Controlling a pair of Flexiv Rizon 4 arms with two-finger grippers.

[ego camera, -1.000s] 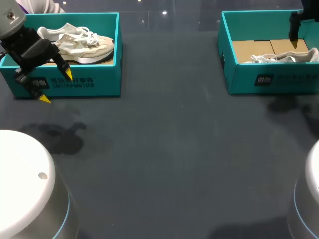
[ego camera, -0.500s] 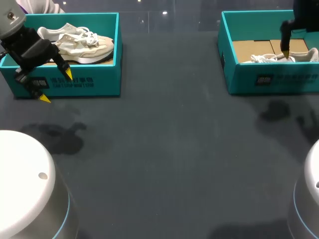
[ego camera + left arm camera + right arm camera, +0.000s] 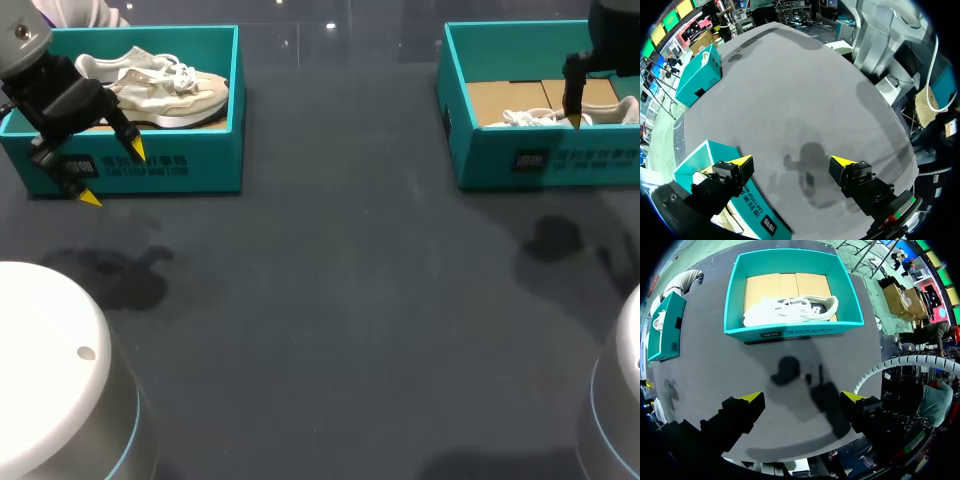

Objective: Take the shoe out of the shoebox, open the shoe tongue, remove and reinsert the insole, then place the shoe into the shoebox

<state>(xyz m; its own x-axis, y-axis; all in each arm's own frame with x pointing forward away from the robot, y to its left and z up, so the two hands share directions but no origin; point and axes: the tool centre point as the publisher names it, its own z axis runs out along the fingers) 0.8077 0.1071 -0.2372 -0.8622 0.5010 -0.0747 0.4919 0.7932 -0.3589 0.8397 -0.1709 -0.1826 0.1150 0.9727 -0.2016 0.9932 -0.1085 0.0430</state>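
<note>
Two teal shoeboxes stand at the table's far edge. The left shoebox [image 3: 150,165] holds a white shoe [image 3: 160,85]. In the right shoebox [image 3: 540,160] a white shoe [image 3: 555,117] lies on brown cardboard. My left gripper [image 3: 112,174] hangs open just in front of the left shoebox [image 3: 705,155], holding nothing. My right gripper [image 3: 804,396] is open and empty, high above the table near the front of the right shoebox [image 3: 790,330] and its shoe [image 3: 790,310]. In the head view only one of its fingers [image 3: 575,95] shows, over that box.
The dark grey tabletop [image 3: 350,300] stretches wide between and in front of the two boxes. Two white round arm bases sit at the near corners, one on the left [image 3: 50,370] and one on the right [image 3: 625,400].
My right gripper has shifted left over the right shoebox. The left arm and both shoes have stayed put.
</note>
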